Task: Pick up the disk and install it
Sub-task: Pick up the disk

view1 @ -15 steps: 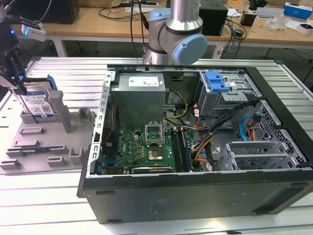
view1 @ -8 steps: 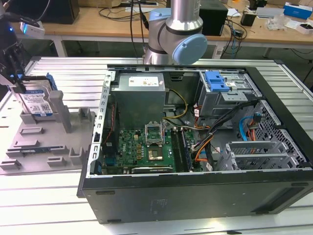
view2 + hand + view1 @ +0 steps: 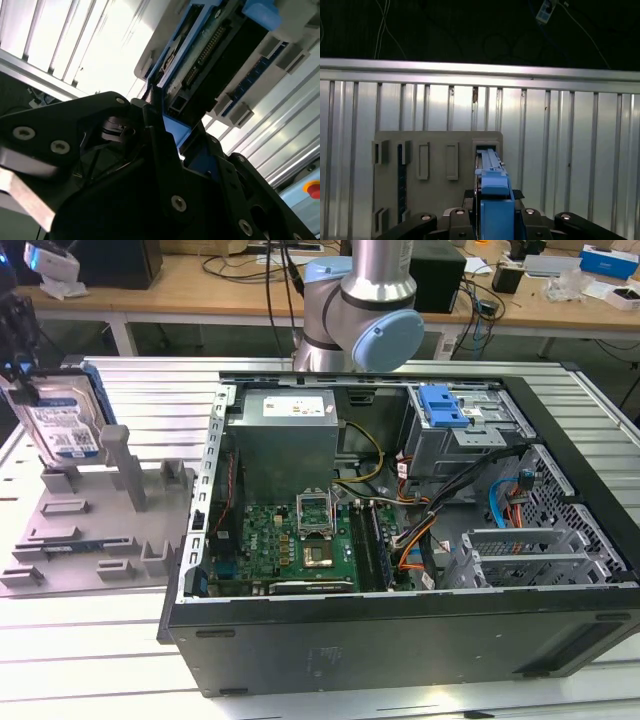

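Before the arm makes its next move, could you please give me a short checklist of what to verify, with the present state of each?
1. Hand closed on the flat silver metal disk with a blue plastic frame: ok, fingers clamp the frame in both wrist views.
2. Disk upright: ok.
3. Disk clear of the grey plastic fixture plate: cannot tell.
4. Tall grey post close beside the disk: probably not ok for a sideways move.
5. Black computer case uncovered: ok.

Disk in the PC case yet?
No, in the exterior view the disk stands upright at the grey fixture plate, outside the open case.
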You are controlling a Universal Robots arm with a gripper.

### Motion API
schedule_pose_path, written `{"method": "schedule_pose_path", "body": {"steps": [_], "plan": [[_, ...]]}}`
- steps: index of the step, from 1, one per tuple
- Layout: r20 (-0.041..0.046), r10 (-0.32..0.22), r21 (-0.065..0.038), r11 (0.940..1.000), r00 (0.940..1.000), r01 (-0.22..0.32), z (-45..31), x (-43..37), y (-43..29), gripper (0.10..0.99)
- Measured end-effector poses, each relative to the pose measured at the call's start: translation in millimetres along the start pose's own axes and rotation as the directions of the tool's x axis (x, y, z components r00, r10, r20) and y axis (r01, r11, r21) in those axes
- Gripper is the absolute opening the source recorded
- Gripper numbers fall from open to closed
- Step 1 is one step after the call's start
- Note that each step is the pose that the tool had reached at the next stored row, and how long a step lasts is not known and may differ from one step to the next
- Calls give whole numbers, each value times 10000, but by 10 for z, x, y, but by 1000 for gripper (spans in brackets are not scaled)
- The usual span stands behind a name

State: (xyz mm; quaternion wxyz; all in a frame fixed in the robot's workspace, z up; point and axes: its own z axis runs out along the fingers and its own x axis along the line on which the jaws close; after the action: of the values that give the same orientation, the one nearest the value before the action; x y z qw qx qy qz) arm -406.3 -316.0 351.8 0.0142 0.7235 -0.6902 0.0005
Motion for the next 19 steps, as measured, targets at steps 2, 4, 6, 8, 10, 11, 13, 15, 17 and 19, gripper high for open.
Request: {"method": "schedule_pose_path", "body": {"steps": [2,4,6,8,10,11,13,15,17,19], "plan": [[4,0,0,10000,10000,0,-199,4,4,369],[7,0,0,10000,10000,0,-314,6,6,369],[7,0,0,10000,10000,0,-402,8,8,369],[8,0,1,10000,10000,0,-513,11,10,369],[9,0,0,10000,10000,0,-627,14,13,369],[10,0,1,10000,10000,0,-690,15,14,369],[10,0,0,10000,10000,0,-790,17,16,369],[11,-1,0,10000,10000,1,-898,20,18,369],[11,0,0,10000,10000,0,-999,23,20,369],[11,0,0,10000,10000,0,-1110,26,22,369]]}}
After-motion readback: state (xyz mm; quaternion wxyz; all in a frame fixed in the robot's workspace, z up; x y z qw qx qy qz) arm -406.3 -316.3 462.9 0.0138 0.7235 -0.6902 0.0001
